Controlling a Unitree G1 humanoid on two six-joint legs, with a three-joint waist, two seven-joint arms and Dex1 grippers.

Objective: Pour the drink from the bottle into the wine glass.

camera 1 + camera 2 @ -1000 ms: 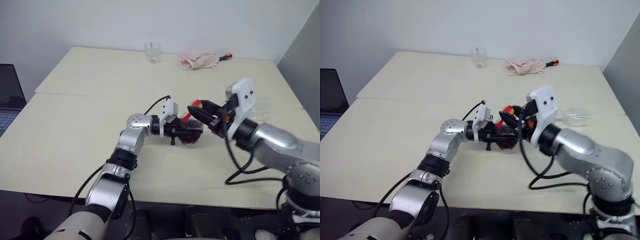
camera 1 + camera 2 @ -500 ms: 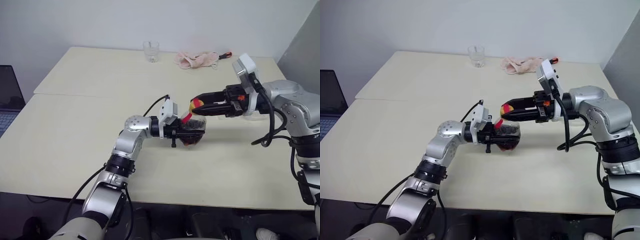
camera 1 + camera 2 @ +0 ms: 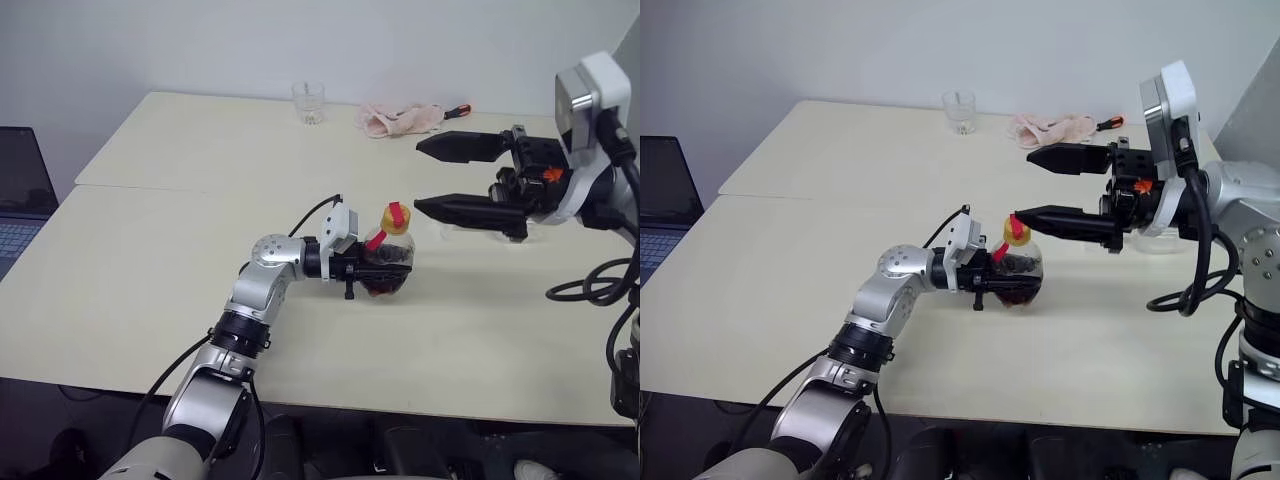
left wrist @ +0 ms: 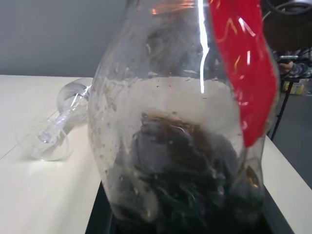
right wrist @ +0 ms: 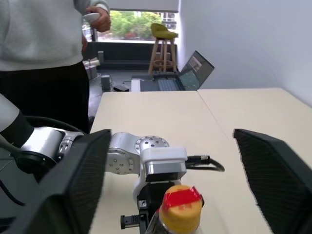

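Observation:
My left gripper [image 3: 384, 274] is shut on the belly of the bottle [image 3: 390, 250], holding it upright just over the table's middle. The yellow cap [image 3: 392, 215] sits on its neck, with a red label strip hanging down. The dark drink [image 4: 185, 180] fills the bottle's lower part. My right gripper [image 3: 418, 177] hangs open and wide to the right of the cap and above it, touching nothing. The wine glass [image 4: 61, 124] lies on its side on the table beyond the bottle.
A short clear tumbler [image 3: 308, 100], a pink cloth [image 3: 400, 118] and a red-handled tool [image 3: 455, 111] lie along the table's far edge. A laptop [image 3: 18, 195] stands off the table's left side. A person [image 5: 44, 44] stands near the table.
My right gripper, shut on the bottle's cap before, has let go, opened wide, and risen away to the right. The left gripper still holds the bottle in the same place.

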